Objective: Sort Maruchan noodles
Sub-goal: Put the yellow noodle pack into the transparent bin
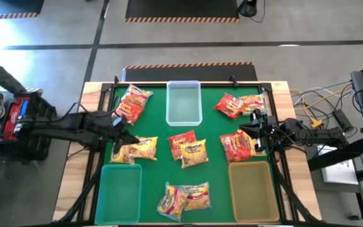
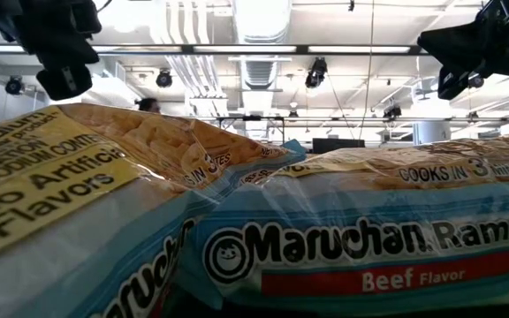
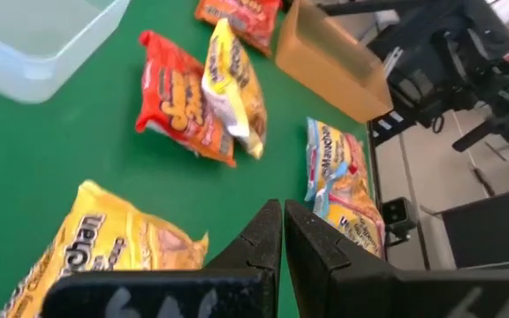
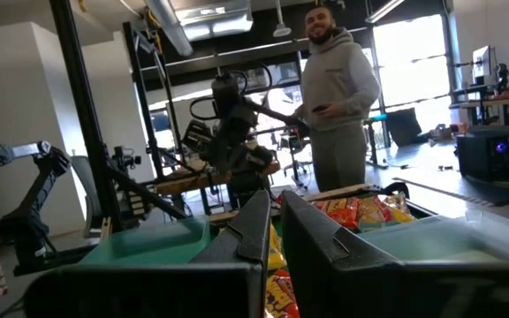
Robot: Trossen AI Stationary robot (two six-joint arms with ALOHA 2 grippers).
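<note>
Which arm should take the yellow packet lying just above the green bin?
Left. The left gripper sits right beside the yellow crinkly plastic noodle packet, which lies against the green rectangular plastic bin. Its fingers are closed, so it would need to open first. The right gripper is across the mat by a red packet.

1 camera hangs high and looks straight down on the whole green table [image 1: 213, 135]. 1 sits right on the table top, so close to 2 noodle packets [image 2: 369, 238] that they fill its picture. 2 ride on the arms' wrists: the left looks down at the table, the right looks level into the room.
</note>
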